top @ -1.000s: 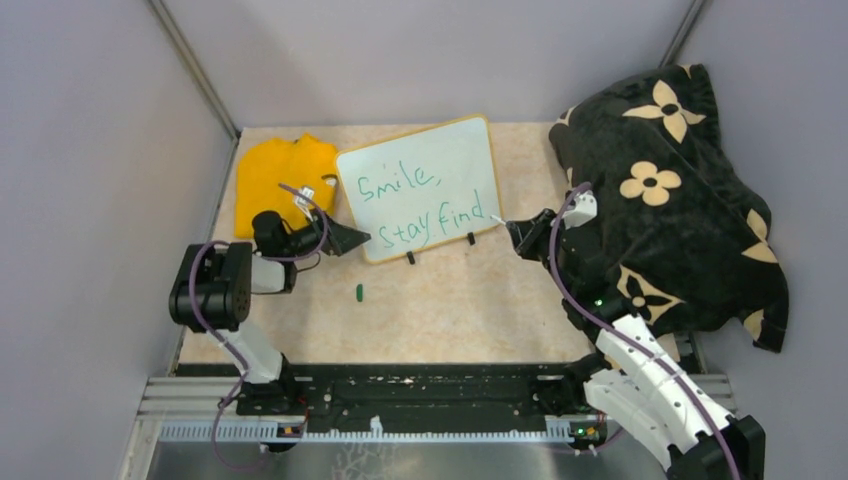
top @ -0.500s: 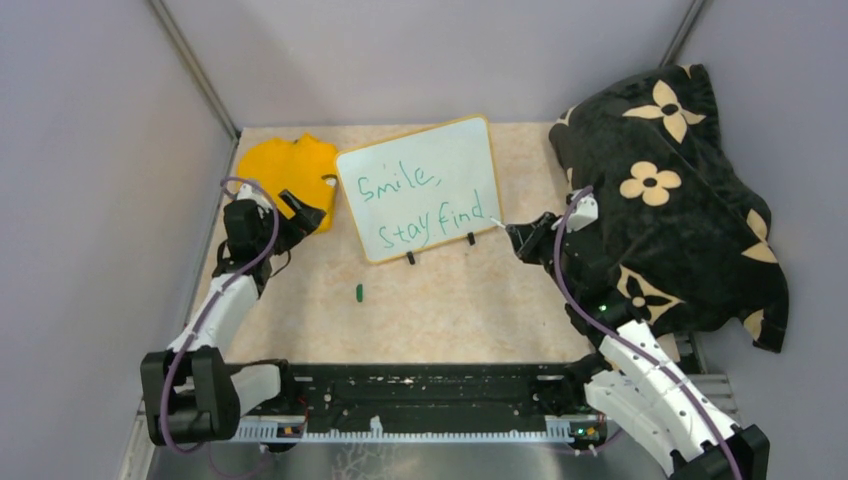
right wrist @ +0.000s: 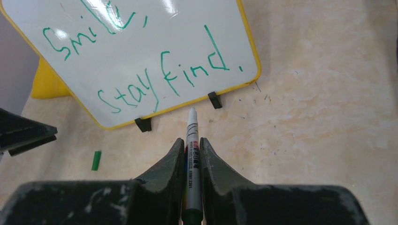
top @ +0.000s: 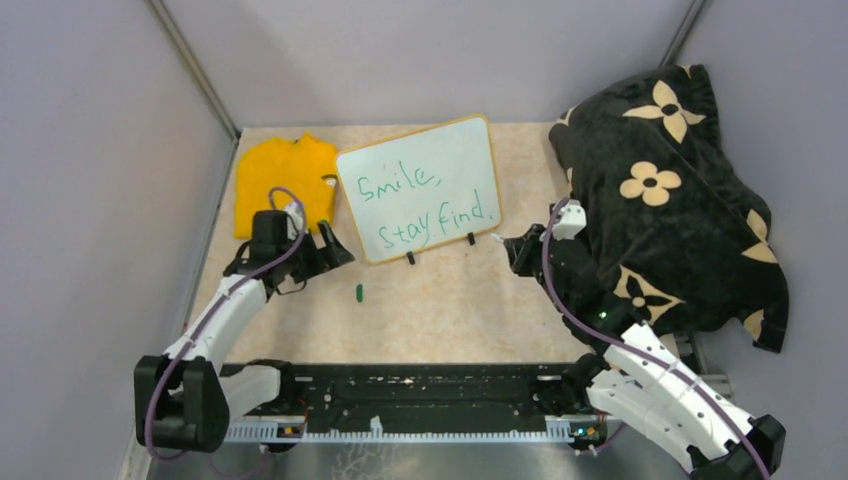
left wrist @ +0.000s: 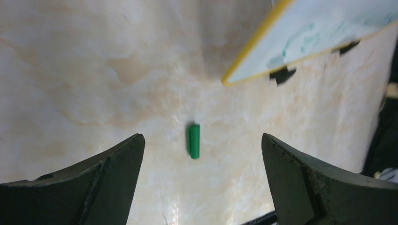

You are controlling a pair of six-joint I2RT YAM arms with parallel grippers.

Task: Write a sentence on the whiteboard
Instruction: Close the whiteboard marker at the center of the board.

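The right pincer (right wrist: 191, 140) is nearly closed, its two fingers clamped on the barrel of a marker (right wrist: 192, 123) whose bare tip sticks out forward. That tip points at the lower edge of the whiteboard (right wrist: 197, 28) and stops just short of the frame, between the two black clip feet (right wrist: 214, 100) and nearer the right-hand one. It does not appear to touch the board. In the overhead view this pincer sits just beside the board's lower right corner.

The sentence (right wrist: 187, 75) is in green, in two lines, "Smile," above "Stay find." The full stop lies near the lower right corner, just beyond the marker tip.

The left pincer (left wrist: 202, 138) is spread wide and holds nothing. Seen from its own wrist, a small green cap (left wrist: 193, 140) lies on the bench (left wrist: 94, 70) in the gap between the two fingers, touching neither. The board's lower left corner and both clip feet show beyond it, to the upper right. From above, this pincer is close to that corner.

The board stands propped on its feet towards the back of the bench. A folded yellow cloth (top: 270, 180) lies just beside its left edge, and a black flowered blanket (top: 670, 180) is heaped to the right.
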